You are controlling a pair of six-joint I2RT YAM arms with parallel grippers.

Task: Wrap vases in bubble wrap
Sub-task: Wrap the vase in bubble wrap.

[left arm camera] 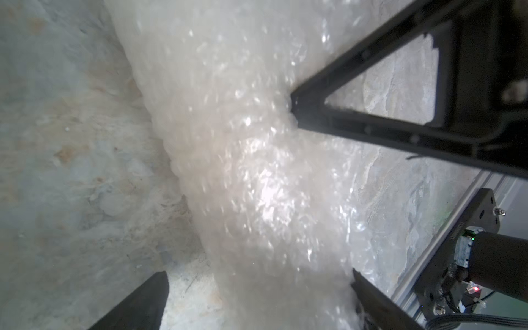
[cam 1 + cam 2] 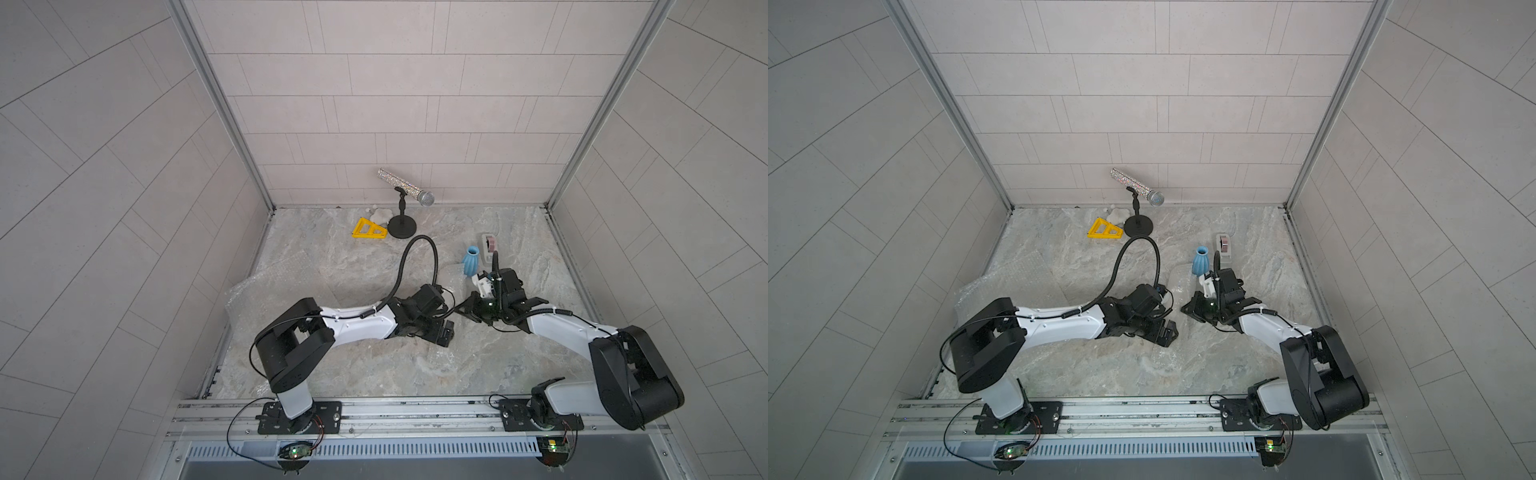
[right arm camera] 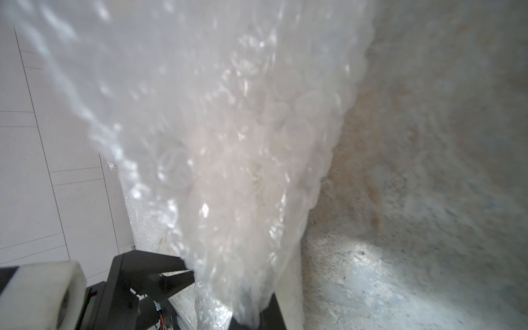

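Near the middle of the counter (image 2: 540, 340), our two arms meet over a crumpled length of wrap (image 1: 243, 160). Our right claw (image 3: 254, 314) is pinched shut on a bunched part of it, and from there the wrap stretches away as a long, loose roll. Our left claw (image 1: 260, 274) stands wide apart with one finger on each side of that roll, gripping nothing. The right claw's tip touches the roll just ahead of it. So the roll's long axis runs straight out through the left claw's gap. We judge that the coming move turns on this: the left claw need only shut where it is, with no reach to make. Whether anything is rolled up inside we cannot tell, as the plastic is too milky. The blue vase (image 2: 472, 262) stands upright and bare toward the back right of the counter, just beyond our right wrist and beside the tape dispenser (image 2: 490, 245). The right arm is clearly the nearer one to it. A second sheet (image 2: 257, 299) lies by the counter's left edge, well apart from both claws.
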